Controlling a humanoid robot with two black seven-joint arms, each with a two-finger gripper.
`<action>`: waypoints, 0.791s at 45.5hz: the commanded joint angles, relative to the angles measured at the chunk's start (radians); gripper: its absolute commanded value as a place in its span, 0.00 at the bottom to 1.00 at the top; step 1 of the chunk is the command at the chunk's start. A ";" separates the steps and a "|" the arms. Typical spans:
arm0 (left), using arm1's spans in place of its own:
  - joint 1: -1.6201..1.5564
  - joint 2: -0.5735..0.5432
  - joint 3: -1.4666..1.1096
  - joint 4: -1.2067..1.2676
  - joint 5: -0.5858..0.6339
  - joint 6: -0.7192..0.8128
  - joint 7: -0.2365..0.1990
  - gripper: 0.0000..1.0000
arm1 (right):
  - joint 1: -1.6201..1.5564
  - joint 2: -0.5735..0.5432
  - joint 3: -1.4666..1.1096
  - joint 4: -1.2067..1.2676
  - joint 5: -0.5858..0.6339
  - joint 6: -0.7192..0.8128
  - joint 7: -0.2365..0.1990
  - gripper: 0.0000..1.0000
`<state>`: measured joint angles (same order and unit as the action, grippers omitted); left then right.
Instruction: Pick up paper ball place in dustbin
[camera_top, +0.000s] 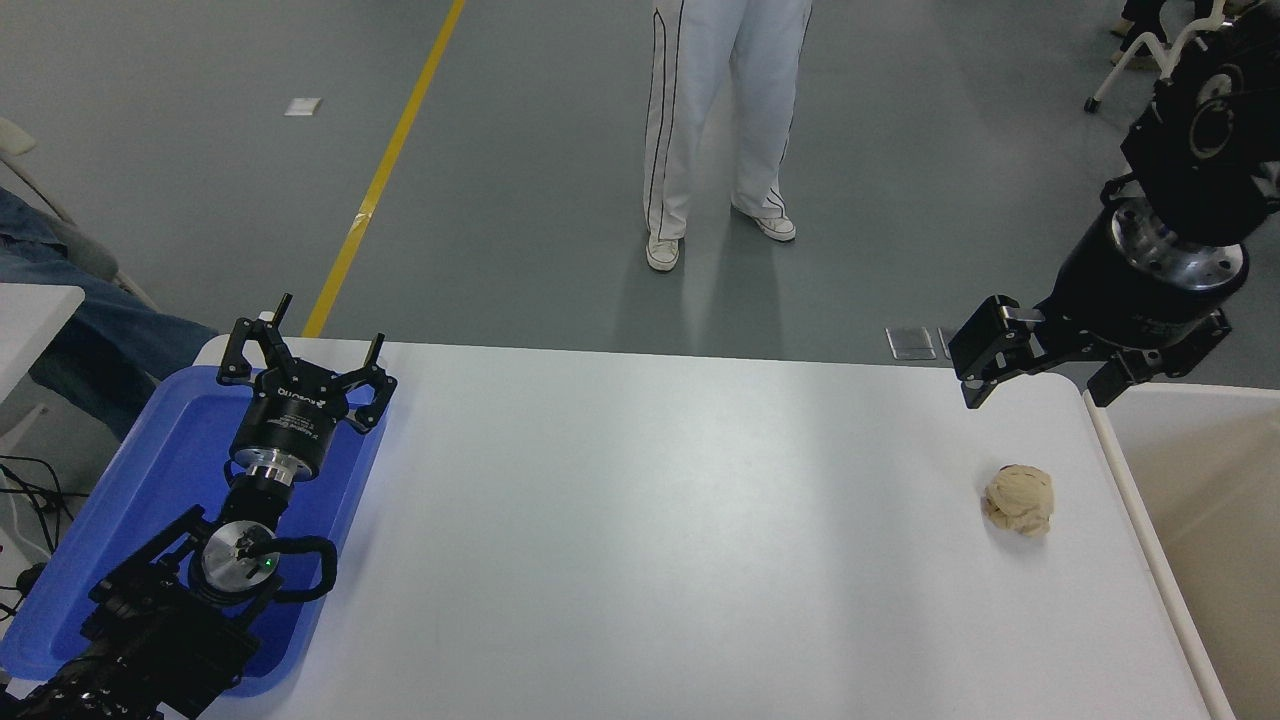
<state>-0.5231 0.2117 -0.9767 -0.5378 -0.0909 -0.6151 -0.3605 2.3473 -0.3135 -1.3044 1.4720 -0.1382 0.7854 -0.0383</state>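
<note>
Reach is our step: ball (1019, 499) lies on the desk (640, 520) beside the bin (1200, 500); our right gripper (1045, 385), jaws open, must drop onto it.

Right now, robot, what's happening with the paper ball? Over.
Right tool open, above and behind the ball, not touching. Ball on table, beside bin. Left tool open over tray. Nothing in the way.

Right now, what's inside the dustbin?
Nothing visible: the dustbin shows only bare inner wall; most lies outside the picture. The paper ball sits on the table.
</note>
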 joint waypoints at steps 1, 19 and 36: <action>0.000 0.000 0.000 0.001 0.000 0.000 0.000 1.00 | 0.001 -0.001 0.000 -0.002 0.000 0.000 0.000 1.00; 0.000 0.000 0.001 0.001 -0.001 -0.002 0.000 1.00 | 0.012 -0.004 0.005 -0.002 0.000 0.000 0.000 1.00; 0.000 0.000 0.001 0.001 -0.001 -0.002 0.000 1.00 | 0.004 0.004 0.004 -0.004 0.000 0.000 0.000 1.00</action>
<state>-0.5231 0.2117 -0.9756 -0.5378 -0.0920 -0.6165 -0.3606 2.3499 -0.3109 -1.3005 1.4685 -0.1379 0.7854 -0.0383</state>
